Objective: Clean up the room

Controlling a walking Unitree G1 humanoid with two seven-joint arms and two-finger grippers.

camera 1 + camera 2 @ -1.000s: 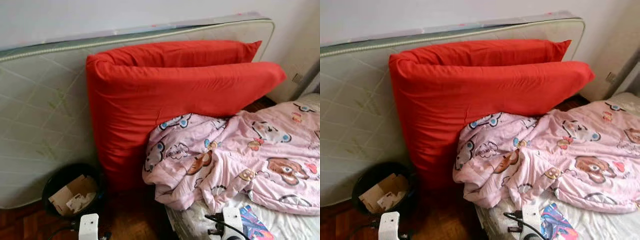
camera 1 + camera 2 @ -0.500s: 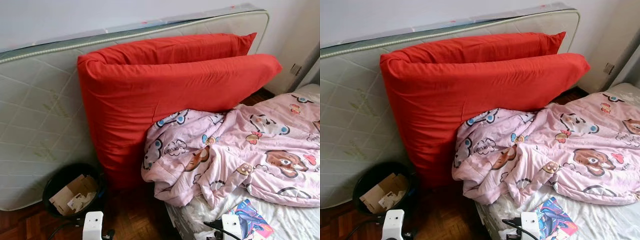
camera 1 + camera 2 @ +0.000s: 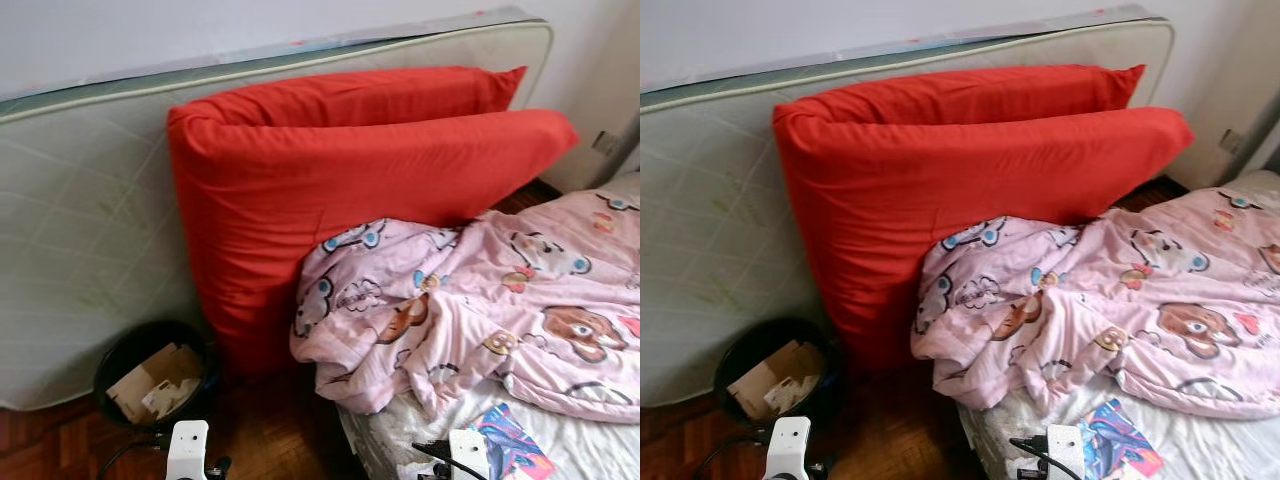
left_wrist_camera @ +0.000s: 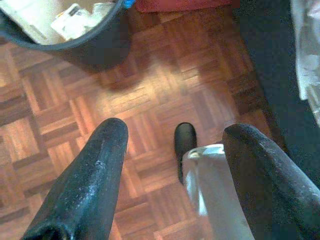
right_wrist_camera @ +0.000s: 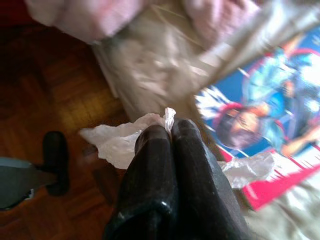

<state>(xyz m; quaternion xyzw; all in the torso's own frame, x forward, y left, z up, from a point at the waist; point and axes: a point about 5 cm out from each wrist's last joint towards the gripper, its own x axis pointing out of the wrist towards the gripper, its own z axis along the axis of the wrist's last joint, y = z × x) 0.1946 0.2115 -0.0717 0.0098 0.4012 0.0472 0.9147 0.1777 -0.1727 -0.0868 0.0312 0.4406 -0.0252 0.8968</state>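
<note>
My right gripper (image 5: 169,127) is shut on a crumpled white scrap (image 5: 115,145), held over the bed's edge beside a colourful booklet (image 5: 260,115). That booklet (image 3: 510,445) lies on the white sheet near the bed's corner. A black bin (image 3: 155,375) holding cardboard and paper stands on the floor to the left, against the leaning mattress. My left gripper (image 4: 176,129) hangs open over the parquet floor (image 4: 145,95), with the bin's rim (image 4: 60,45) a short way beyond it.
A pink cartoon-print blanket (image 3: 480,310) is bunched on the bed. One big folded red cushion leans on a pale mattress (image 3: 80,230) propped against the wall. My own dark foot (image 4: 185,142) shows below the left gripper.
The head camera has shifted a little, first down and then sideways, bringing the booklet more into view. The bin, cushion and blanket have stayed put.
</note>
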